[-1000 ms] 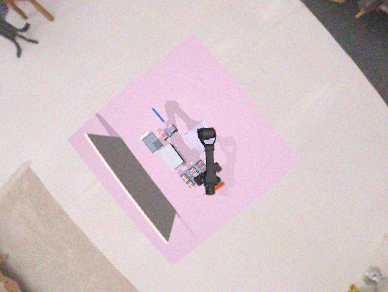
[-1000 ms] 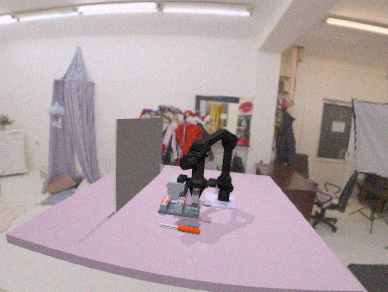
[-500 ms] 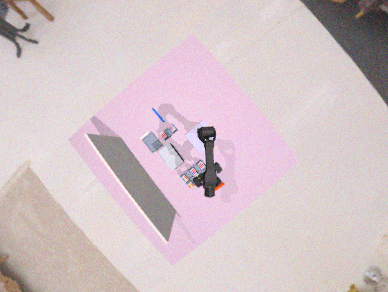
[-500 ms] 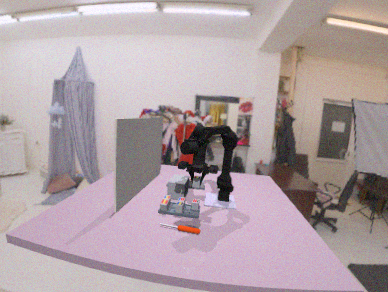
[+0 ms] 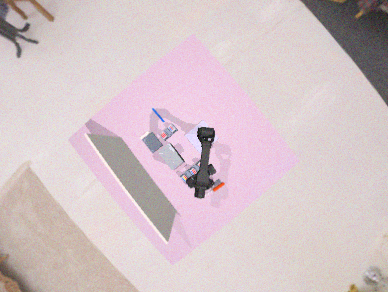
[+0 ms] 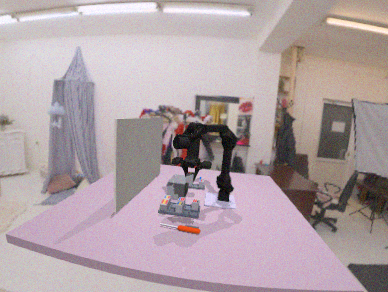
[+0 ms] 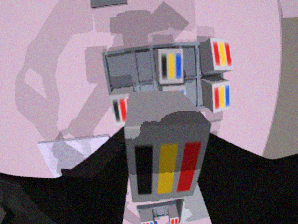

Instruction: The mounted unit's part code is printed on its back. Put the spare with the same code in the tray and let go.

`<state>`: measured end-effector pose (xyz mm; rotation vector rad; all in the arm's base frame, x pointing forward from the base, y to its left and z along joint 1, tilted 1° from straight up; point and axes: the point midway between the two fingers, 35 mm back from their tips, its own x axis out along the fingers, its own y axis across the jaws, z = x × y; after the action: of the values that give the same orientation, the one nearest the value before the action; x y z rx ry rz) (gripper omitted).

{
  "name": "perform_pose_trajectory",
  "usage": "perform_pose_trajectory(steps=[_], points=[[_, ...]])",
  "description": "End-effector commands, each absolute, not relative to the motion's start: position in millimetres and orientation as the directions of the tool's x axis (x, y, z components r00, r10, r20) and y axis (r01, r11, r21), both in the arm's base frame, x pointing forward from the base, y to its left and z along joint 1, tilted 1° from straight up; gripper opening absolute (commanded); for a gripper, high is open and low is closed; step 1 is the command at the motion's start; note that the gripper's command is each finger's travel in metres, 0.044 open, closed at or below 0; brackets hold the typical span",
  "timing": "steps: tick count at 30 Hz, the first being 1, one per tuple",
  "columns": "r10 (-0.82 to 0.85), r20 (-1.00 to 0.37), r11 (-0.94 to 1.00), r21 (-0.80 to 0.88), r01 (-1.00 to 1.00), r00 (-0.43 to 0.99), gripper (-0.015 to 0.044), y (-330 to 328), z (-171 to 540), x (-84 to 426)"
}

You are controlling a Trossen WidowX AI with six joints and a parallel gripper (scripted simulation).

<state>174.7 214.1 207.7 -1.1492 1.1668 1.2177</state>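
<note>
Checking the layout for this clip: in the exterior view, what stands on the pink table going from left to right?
Tall grey upright panel → grey rack of spare blocks with coloured stripes → black robot arm's base on a white sheet. The orange-handled screwdriver lies nearer the camera, in front of the rack.

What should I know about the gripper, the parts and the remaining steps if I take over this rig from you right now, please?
Gripper: shut on the black-yellow-red spare, lifted above the spares rack.
Rack: other spares remain in it, including a black-yellow-blue one; one slot shows bare in the wrist view.
Nearby: orange screwdriver lies in front of the rack; grey panel stands upright to the side; mounted unit sits behind the rack.
Done: one spare picked and raised.
Left: I cannot read the unit's code from these views, so confirm the match, carry the spare to the tray, release.
</note>
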Motion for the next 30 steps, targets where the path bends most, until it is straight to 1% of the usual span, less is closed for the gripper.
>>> perform_pose_trajectory(steps=[1, 13, 30], points=[[0.076, -0.997, 0.027, -0.002, -1.0, 0.004, 0.0, 211, 208, 187], [0.069, -0.997, 0.063, -0.04, -0.997, 0.044, 0.0, 177, 211, 238], [0.042, -0.996, 0.065, -0.076, -0.995, 0.079, 0.0, 106, 213, 304]])
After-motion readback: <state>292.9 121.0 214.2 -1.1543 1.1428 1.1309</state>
